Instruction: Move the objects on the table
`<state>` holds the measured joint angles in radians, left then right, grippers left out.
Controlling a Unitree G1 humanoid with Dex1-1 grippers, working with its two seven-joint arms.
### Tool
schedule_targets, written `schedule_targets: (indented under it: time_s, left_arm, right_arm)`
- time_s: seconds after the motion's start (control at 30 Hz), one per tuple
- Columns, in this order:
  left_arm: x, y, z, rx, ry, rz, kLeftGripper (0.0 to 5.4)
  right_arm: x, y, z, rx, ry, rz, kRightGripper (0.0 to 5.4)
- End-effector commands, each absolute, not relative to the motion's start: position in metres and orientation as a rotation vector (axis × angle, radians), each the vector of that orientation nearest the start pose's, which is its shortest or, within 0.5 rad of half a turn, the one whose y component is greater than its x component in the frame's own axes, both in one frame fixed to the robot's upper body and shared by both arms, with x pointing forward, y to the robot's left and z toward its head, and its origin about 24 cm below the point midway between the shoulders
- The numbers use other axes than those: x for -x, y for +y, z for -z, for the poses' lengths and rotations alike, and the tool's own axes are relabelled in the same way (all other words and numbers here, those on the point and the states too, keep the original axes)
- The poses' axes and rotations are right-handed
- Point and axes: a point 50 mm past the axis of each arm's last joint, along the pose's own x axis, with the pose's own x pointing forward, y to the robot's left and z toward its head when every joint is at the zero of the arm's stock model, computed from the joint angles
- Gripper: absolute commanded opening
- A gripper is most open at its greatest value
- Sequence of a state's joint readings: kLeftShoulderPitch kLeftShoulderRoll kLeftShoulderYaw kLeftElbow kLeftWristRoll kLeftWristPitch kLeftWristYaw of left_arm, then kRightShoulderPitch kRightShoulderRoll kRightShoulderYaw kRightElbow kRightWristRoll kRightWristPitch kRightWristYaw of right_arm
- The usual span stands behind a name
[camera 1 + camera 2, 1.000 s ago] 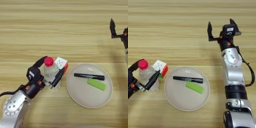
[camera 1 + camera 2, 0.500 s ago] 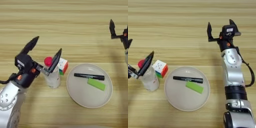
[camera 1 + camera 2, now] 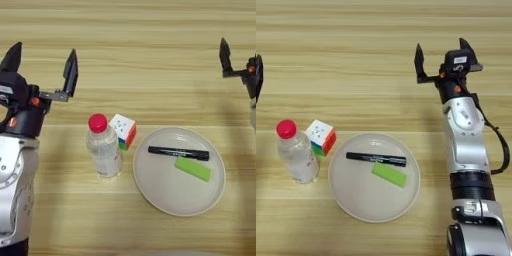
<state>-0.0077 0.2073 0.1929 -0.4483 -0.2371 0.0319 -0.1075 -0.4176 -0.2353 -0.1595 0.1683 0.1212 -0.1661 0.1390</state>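
Note:
A clear plastic bottle (image 3: 104, 150) with a red cap stands upright on the table (image 3: 130, 45), just left of the cream plate (image 3: 170, 200). It is free of both grippers. A black marker pen (image 3: 178, 153) and a flat green block (image 3: 193, 169) lie side by side in the plate. My left gripper (image 3: 45, 57) is open above and to the left of the bottle, well apart from it and holding nothing. My right gripper (image 3: 441, 52) hangs open over the far right of the table, also with nothing in it.
A small multicoloured cube (image 3: 123, 131) sits between the bottle and the plate's left rim, close to the bottle. My right arm (image 3: 468, 150) runs down the right side, beside the plate.
My left gripper drew back from the bottle, up and to the left. The bottle now stands alone by the cube. The right arm has not moved.

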Motion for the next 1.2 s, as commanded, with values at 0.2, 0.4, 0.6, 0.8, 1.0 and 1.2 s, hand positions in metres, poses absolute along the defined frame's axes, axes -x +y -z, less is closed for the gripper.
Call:
schedule_targets:
  time_s: [0.2,0.4,0.6,0.8,1.0,1.2]
  left_arm:
    - [-0.271,0.218,-0.131,-0.052,-0.401,-0.142,5.36]
    - [-0.288,0.235,-0.124,-0.048,-0.376,-0.196,5.36]
    - [-0.288,0.234,-0.108,-0.018,-0.326,-0.184,5.36]
    - [-0.28,0.225,-0.098,-0.011,-0.309,-0.124,5.36]
    - [-0.27,0.222,-0.09,-0.007,-0.285,-0.078,5.36]
    - [-0.264,0.22,-0.083,0.005,-0.265,-0.071,5.36]
  right_arm:
    - [-0.307,-0.201,-0.149,0.135,-0.445,-0.05,5.4]
    - [-0.296,-0.202,-0.151,0.162,-0.457,-0.058,5.4]
    - [-0.282,-0.2,-0.157,0.193,-0.489,-0.097,5.4]
    - [-0.266,-0.204,-0.149,0.184,-0.47,-0.126,5.4]
    - [-0.246,-0.204,-0.128,0.136,-0.363,-0.297,5.4]
    - [-0.228,-0.2,-0.118,0.151,-0.185,-0.648,5.4]
